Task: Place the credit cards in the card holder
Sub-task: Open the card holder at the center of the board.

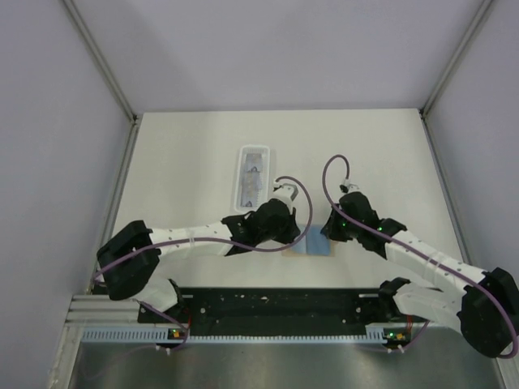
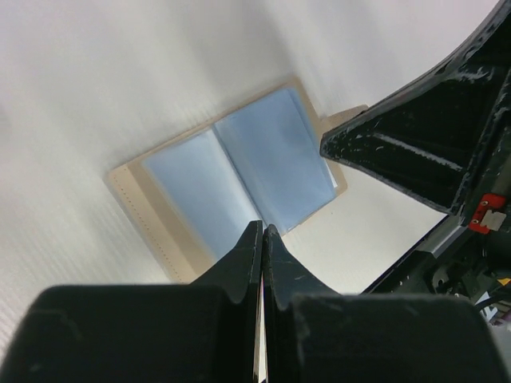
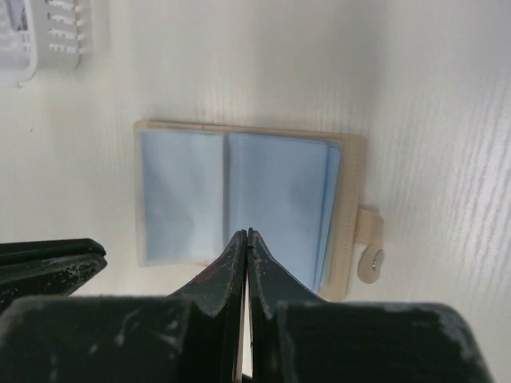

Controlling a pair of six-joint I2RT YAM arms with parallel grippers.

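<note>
Arm links (image 1: 195, 237): white tubes, black joint housings.
Cables (image 1: 328, 174): purple, looped at wrists.
End effector fingers (image 2: 239, 275): black, tapered, scuffed.

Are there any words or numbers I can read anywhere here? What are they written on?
Nothing here can be read.
Cards in the tray: small dark marks, too blurred to read.
Card holder: plain blue pockets, no writing.
Its tab: only a snap, no letters.
</note>
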